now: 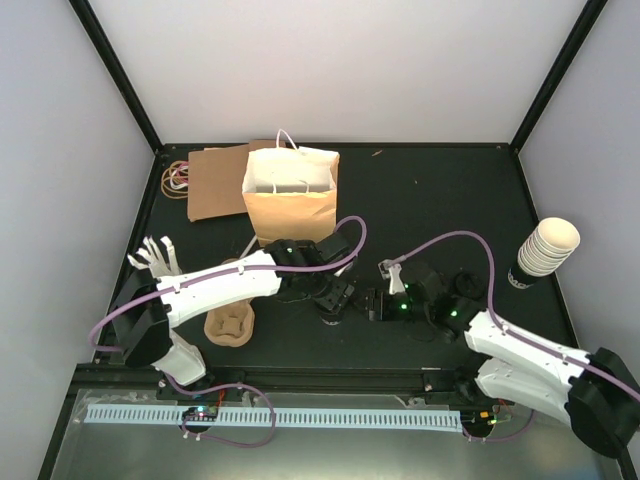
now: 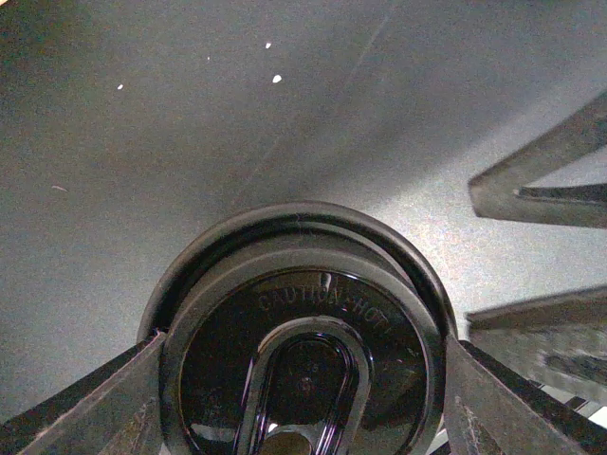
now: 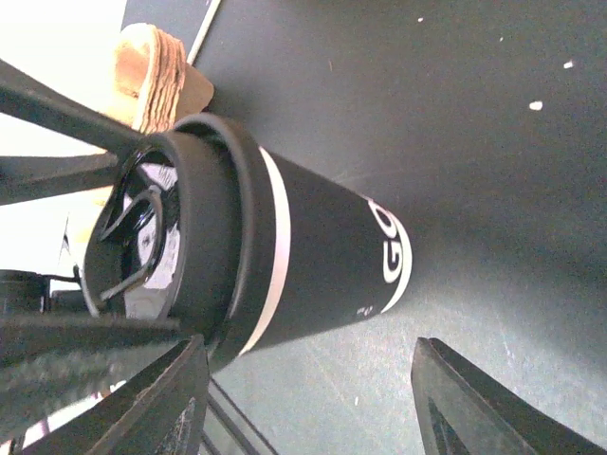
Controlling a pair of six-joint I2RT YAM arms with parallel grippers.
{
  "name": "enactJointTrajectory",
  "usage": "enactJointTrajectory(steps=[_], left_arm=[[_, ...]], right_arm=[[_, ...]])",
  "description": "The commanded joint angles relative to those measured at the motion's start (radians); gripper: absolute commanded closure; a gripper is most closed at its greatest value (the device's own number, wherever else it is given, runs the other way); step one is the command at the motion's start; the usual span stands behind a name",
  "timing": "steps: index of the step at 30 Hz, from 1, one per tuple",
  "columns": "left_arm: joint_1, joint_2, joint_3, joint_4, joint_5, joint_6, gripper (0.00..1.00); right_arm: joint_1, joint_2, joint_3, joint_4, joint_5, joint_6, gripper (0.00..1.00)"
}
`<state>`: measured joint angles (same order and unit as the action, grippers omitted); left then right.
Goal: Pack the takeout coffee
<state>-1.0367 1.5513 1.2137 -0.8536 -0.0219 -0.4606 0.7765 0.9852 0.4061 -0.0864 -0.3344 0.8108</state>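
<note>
lidded cup [image 3: 313,256] 1 | bag [image 1: 290,205] 1 | tray [image 1: 230,325] 1 | cup stack [image 1: 545,250] 1 | cardboard [image 1: 215,182] 1

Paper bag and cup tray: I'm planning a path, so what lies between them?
The left arm crosses above the stretch between the paper bag and the cup tray; the top view shows it.

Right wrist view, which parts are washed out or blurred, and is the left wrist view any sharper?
Right wrist view: top-left corner blown out white, cup sharp, lower-left edge blurred. Left wrist view: lid lettering readable, picture grainy.
</note>
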Motion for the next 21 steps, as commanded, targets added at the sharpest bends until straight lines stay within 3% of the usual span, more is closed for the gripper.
enactJointTrajectory(steps=[1,5,21], left_arm=[[-0.012,0.079,-0.066,-0.005,0.102,-0.026,0.32],[-0.007,0.079,-0.063,-0.004,0.101,-0.028,0.32],[0.000,0.115,-0.022,-0.045,0.108,-0.104,0.33]], right_arm=[[0.011,-0.114,-0.023,-0.072,-0.005,0.016,0.38],[0.012,-0.194,-0.053,-0.031,-0.033,0.030,0.36],[0.018,-0.121,-0.221,0.307,-0.135,0.156,0.36]])
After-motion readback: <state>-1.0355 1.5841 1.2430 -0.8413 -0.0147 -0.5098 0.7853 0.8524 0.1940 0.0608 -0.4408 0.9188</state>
